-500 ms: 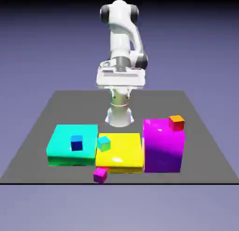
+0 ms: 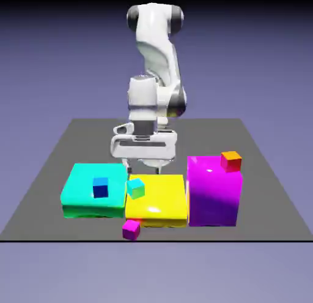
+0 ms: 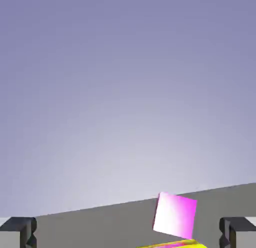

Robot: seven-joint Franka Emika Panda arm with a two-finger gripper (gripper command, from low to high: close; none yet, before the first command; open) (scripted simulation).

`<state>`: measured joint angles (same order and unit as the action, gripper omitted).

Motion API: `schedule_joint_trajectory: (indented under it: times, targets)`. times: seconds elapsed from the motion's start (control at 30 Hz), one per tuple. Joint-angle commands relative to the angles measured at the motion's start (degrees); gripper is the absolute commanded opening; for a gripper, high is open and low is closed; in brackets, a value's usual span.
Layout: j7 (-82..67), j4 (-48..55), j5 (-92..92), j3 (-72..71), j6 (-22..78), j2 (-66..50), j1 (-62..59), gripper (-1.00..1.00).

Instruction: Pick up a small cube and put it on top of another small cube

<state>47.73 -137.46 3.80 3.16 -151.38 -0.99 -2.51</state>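
At the exterior view's left a flat teal slab (image 2: 95, 198) lies on the tabletop (image 2: 49, 173) with a small blue cube (image 2: 100, 187) resting on its top, well clear of the edges, so it would serve as a steady base for stacking. Just beside it, a small teal cube (image 2: 136, 188) sits at the left edge of the flat yellow slab (image 2: 157, 201), another possible base. In front of the yellow slab's near edge, down on the bare tabletop and touching or almost touching the slab, lies the small pink cube (image 2: 131, 229), the piece to be picked up; lying low and at the very front, it probably calls for a long reach over the slabs. Above the far side of the yellow slab hangs the gripper (image 2: 144, 168), its fingers (image 3: 18, 232) spread wide and gripping nothing (in the hand view the two tips sit at opposite bottom corners, with the pink cube (image 3: 174, 214) showing between them, nearer one tip, past a strip of yellow). The hand looks tilted towards the front, which fits an approach not yet lined up. At the right, a tall magenta block (image 2: 213, 190) carries a small orange-red cube (image 2: 231, 160) on its far corner.
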Motion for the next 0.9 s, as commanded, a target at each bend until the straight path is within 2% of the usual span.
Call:
schedule_joint_trajectory:
  times: [0.0,0.37,0.43,0.57,0.6,0.77,0.87]
  targets:
    - [0.33,1.45,0.23,0.20,1.40,-2.08,-0.05,0.00]
    - [3.90,17.42,2.81,2.34,16.74,-24.91,-2.13,0.00]
    - [3.92,17.53,2.83,2.35,16.85,-25.06,-2.14,0.00]
    - [2.93,17.24,4.24,1.17,8.73,-32.91,-2.74,0.00]
    - [2.93,17.24,4.24,1.17,8.73,-32.91,-2.74,-1.00]
    - [3.75,17.24,2.69,2.43,16.99,-24.62,-2.06,-1.00]
    - [1.31,13.08,0.72,3.57,19.01,-18.39,-0.87,-1.00]
